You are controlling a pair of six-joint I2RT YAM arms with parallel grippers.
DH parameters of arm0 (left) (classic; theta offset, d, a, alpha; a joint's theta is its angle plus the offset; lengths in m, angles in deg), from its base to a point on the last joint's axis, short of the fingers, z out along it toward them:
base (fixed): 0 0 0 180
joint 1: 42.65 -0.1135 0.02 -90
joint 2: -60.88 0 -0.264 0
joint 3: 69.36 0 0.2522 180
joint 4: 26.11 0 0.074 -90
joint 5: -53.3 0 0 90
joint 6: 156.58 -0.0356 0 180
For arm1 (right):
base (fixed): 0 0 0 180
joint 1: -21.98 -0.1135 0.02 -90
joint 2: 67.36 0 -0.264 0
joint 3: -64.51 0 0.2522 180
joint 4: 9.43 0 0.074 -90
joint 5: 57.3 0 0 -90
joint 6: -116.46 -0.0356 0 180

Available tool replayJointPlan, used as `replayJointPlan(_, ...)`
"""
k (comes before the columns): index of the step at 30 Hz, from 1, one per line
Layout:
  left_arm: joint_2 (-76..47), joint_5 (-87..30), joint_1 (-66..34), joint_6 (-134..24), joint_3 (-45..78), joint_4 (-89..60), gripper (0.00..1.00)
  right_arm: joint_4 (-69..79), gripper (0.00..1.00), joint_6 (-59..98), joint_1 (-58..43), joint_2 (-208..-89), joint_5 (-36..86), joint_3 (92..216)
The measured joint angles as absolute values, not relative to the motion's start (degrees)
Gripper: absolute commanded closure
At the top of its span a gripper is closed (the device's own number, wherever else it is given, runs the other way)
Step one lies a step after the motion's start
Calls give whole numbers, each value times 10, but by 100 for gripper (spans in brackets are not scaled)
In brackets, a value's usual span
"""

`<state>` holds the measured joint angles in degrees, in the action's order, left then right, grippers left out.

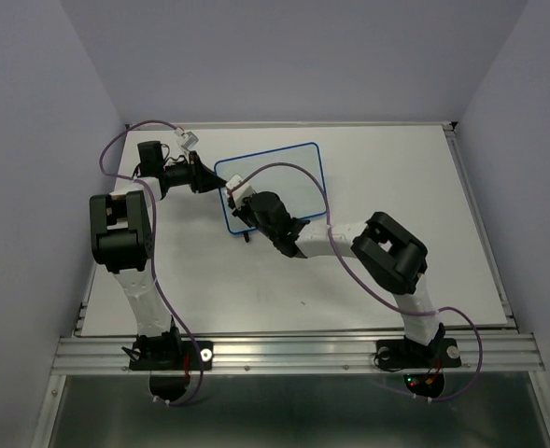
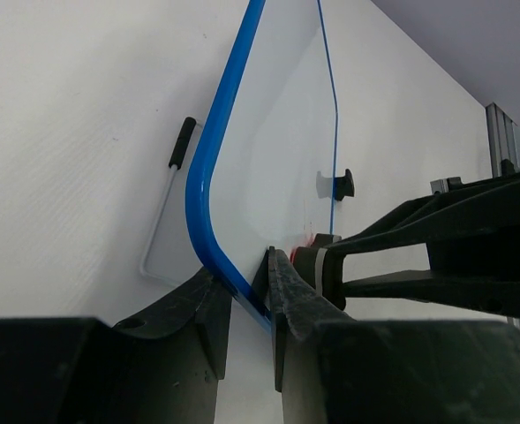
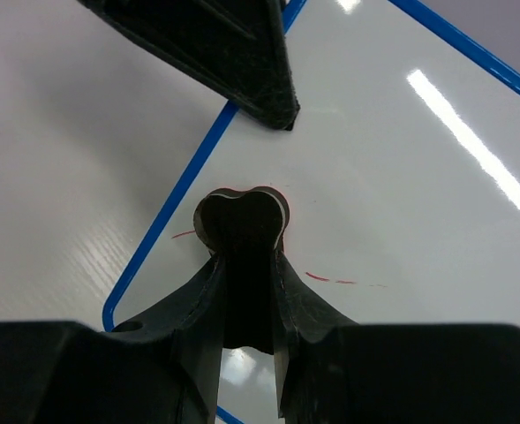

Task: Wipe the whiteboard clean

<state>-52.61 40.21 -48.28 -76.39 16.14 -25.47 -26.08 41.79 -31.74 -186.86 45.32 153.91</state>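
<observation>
The whiteboard [image 1: 289, 173] with a thin blue rim lies at the back middle of the table. My left gripper [image 1: 217, 184] is shut on its left rim; in the left wrist view the jaws [image 2: 249, 293] pinch the blue edge of the whiteboard [image 2: 277, 132]. My right gripper [image 1: 246, 211] is shut on a small black eraser block [image 3: 240, 221] and presses it onto the whiteboard [image 3: 401, 177] near the left edge. Faint red marks [image 3: 330, 279] show beside the eraser. The eraser [image 2: 317, 259] also shows in the left wrist view.
The white table [image 1: 367, 303] is walled by pale panels at the back and both sides. A metal rail [image 1: 293, 353] runs along the near edge. The board's black feet [image 2: 343, 184] and wire leg [image 2: 158, 230] show beneath it. Purple cables loop over both arms.
</observation>
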Motion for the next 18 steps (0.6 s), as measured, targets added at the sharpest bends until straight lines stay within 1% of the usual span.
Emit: replayJointPlan(18, -526, 403, -483, -762, 161, -258, 100, -212, 99, 462, -339, -1889, 396, 1564)
